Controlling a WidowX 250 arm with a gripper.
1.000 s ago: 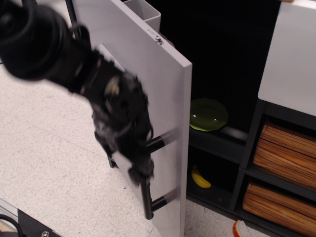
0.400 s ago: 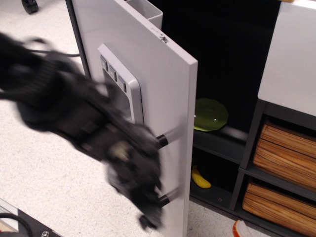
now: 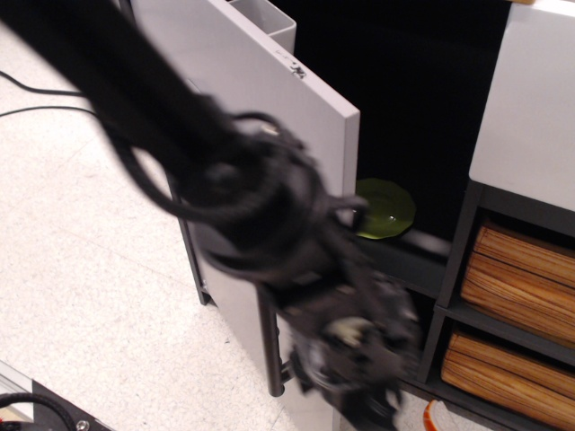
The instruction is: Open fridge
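Observation:
The fridge door (image 3: 269,90) is matte grey and stands swung open to the left, showing the dark inside of the fridge (image 3: 404,108). The lower part of its black vertical bar handle (image 3: 272,359) shows below my arm. The dispenser panel is hidden behind the arm. My arm reaches from the top left across the door, heavily blurred. My gripper (image 3: 359,395) is low, in front of the door's free edge and to the right of the handle. Its fingers are too blurred to tell whether they are open or shut.
A green plate (image 3: 388,206) lies on a fridge shelf. A white cabinet (image 3: 530,99) with wood-grain drawers (image 3: 521,269) stands at the right. A red-and-white item (image 3: 436,417) lies on the floor by it. Cables (image 3: 36,94) cross the floor at the left.
My arm has swept from the left of the door down and to the right, off the handle, now covering the dispenser panel and the banana. The door stays open at about the same angle.

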